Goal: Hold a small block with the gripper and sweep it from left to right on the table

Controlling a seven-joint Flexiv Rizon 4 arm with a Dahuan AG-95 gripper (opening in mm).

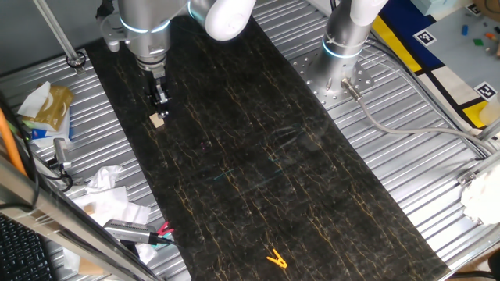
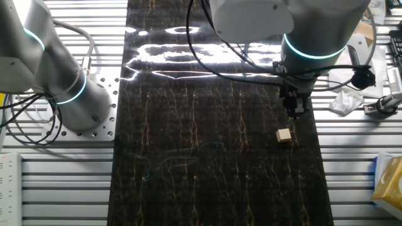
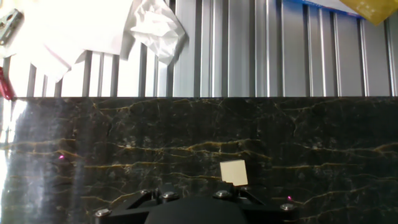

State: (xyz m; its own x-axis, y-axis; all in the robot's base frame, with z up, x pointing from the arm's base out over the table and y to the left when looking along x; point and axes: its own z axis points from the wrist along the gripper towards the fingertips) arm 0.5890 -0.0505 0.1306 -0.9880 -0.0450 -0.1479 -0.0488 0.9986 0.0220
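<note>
Block (image 2: 284, 135) sits free on the bench (image 2: 207, 182) near its edge, just beside the claw (image 2: 295, 110) — whose spread you cannot tell. Centre over it, descend squarely, then pinch.

One fixed view looks down the table (image 1: 258, 156) from high at one end; the other fixed view faces it from the opposite end, also high. The hand view sits low and close, facing the table's edge. All three show the small block (image 1: 158, 119).
</note>
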